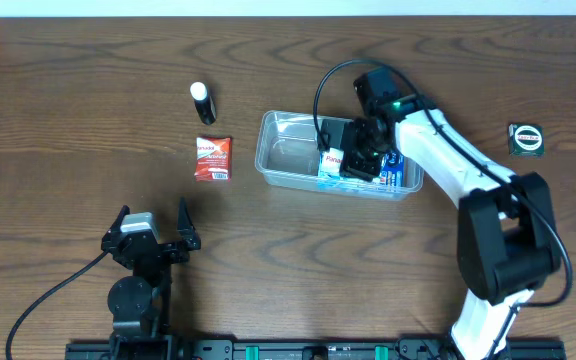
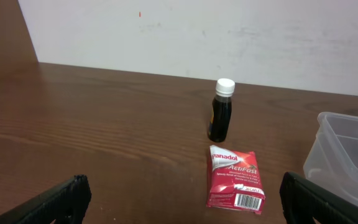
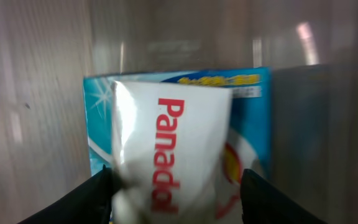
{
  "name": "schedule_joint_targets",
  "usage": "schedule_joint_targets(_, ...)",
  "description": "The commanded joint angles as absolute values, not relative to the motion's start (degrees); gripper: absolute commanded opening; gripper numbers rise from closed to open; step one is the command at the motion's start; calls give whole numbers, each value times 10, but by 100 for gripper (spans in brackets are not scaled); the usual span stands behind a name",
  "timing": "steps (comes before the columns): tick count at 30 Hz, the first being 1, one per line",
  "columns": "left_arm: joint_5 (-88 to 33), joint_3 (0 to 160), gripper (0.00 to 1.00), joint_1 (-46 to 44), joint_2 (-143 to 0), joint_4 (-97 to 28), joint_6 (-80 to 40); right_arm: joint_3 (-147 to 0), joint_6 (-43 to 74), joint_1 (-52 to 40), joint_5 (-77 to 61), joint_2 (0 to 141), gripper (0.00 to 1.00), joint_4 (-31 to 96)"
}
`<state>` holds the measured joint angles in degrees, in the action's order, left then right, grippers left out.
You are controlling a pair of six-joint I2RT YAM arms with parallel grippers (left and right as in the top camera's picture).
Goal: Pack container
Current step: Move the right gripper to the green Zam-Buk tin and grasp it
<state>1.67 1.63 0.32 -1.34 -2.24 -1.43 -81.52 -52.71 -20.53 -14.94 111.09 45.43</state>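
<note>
The clear container [image 1: 268,150] sits mid-table; its corner [image 2: 347,149] shows at the right of the left wrist view. My right gripper [image 1: 361,160] reaches down into it. Between its spread fingers [image 3: 176,199] lies a blurred white Panadol box [image 3: 173,149], close to the left finger and a little off the right one. This white box [image 1: 332,160] rests over a blue box [image 3: 253,124] in the container's right half [image 1: 396,172]. My left gripper [image 1: 153,225] is open and empty [image 2: 182,199] near the front edge.
A red Panadol ActiFast box [image 1: 212,158] [image 2: 235,180] lies flat on the table left of the container. Behind it stands a small dark bottle with a white cap [image 1: 202,102] [image 2: 221,111]. A small dark green square item [image 1: 526,139] lies at the far right.
</note>
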Motion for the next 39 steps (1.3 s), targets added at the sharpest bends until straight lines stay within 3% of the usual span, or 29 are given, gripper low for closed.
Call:
schedule_joint_targets(1,21,2,98,6,-13,-40,-9,-846,-470,-198,-151,1044,64,454)
schedule_joint_targets(7,21,2,98,6,-14,-40,-9,-847,-374,-158,-117,949,68,441)
schedule_joint_targets(13,21,2,98,6,-13,-40,-9,-847,-226,-36,-41,901,76,446)
schedule_joint_targets(17,21,2,98,6,-13,-40,-9,-846,-214,60,-41,917,84,461)
schedule_joint_targets(20,21,2,98,6,-13,-40,-9,-846,-214,116,-41,947,99,461)
schedule_joint_targets(33,21,2,98,6,-13,-40,-9,-846,-215,229,-36,1155,99,415)
schedule_joint_targets(39,21,2,98,6,-13,-40,-9,-846,-214,251,-37,1175,99,383)
